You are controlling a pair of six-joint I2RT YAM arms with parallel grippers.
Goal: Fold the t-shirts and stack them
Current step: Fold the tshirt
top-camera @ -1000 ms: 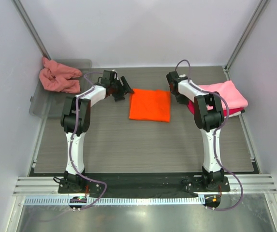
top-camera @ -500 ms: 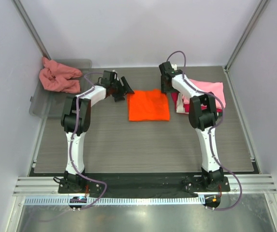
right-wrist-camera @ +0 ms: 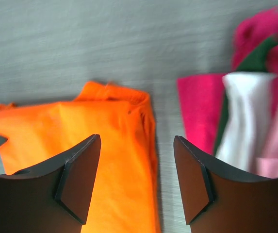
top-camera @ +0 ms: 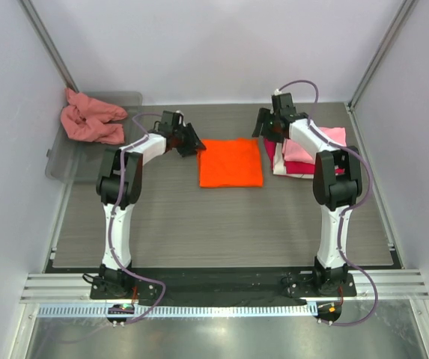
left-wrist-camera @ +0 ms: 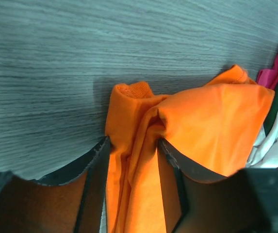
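Overhead hides it, the left wrist view shows it: left gripper [left-wrist-camera: 131, 143] pinching a bunched fold at the orange t-shirt's [top-camera: 231, 162] far-left corner, mid-table. Right gripper [right-wrist-camera: 137, 145] spread wide, empty, over its far-right edge.

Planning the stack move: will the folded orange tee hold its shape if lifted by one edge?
Probably floppy: the orange t-shirt bunches into a ridge inside the left gripper. Lifted by that one edge, its folded layers would likely sag open. It seems light; pushed, it may wrinkle rather than slide flat on the table.
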